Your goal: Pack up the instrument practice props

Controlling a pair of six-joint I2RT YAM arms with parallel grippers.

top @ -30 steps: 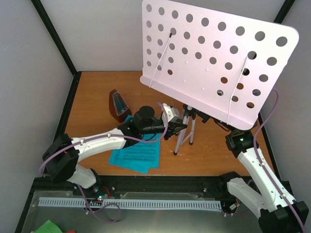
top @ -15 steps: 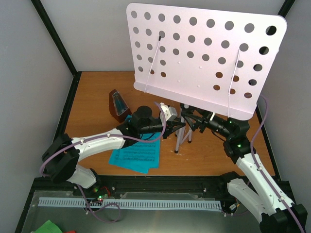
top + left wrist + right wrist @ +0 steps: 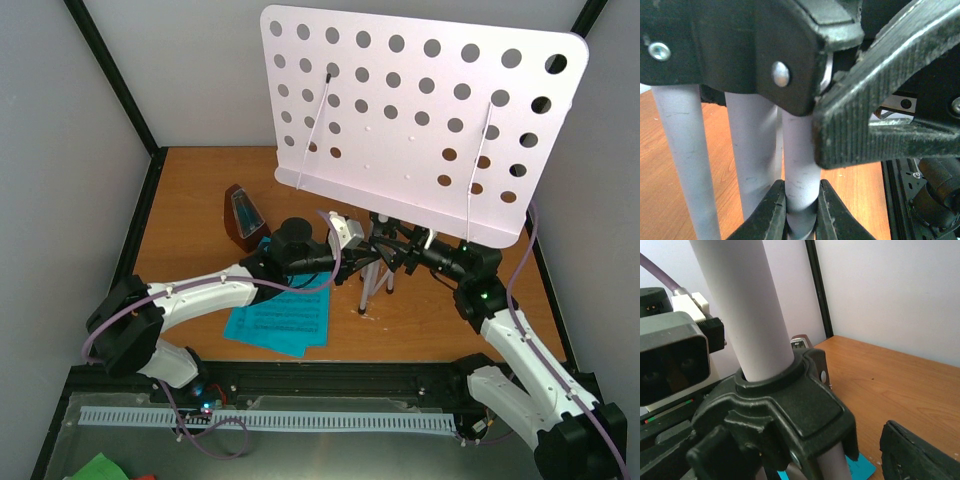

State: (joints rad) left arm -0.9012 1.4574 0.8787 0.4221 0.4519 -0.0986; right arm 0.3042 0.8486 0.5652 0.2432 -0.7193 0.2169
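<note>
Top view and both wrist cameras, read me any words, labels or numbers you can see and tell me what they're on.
No text can be read in any view.
Cyan sheet-music pages: dark print, too small to read.
Metronome: no marking legible at this size.
Music stand: plain desk with holes, no lettering.
Wrist views: no labels or numbers show.

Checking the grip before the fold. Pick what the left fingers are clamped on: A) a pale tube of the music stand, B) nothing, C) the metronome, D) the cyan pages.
A: in the left wrist view the left fingers pinch one pale tube of the music stand between them.
</note>
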